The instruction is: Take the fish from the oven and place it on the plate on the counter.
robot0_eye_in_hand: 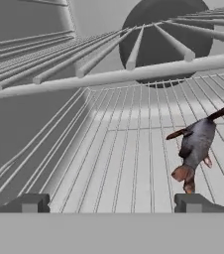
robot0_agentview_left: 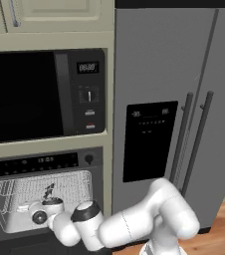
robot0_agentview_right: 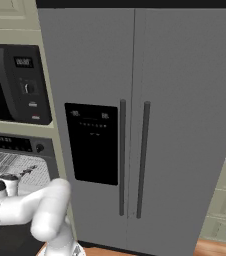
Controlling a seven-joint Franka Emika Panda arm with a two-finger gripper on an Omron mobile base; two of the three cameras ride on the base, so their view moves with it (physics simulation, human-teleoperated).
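Fish (robot0_eye_in_hand: 197, 145), small slim dark grey body with a paler streak and reddish-brown fins and tail, lies on the silver wire rack (robot0_eye_in_hand: 119, 163) inside the built-in dark grey oven (robot0_agentview_left: 45, 199), off to the right of the gripper's line in the hand view, near the right fingertip but not between the tips. In the left base view it shows as a tiny dark sliver (robot0_agentview_left: 49, 189) on the rack just beyond the hand. Judgement: very light, thin, probably rigid enough, but narrow and likely to skate or roll on the wires if nudged from one side; best taken across the thick mid-body, not the tail or fins. Two-finger gripper (robot0_eye_in_hand: 113, 202) is spread wide, holding nothing, tips low over the rack. It looks to need a shift right to straddle the body before closing. Rack wires may snag the tips if it goes too deep. Upper rack (robot0_eye_in_hand: 114, 74) is close overhead.
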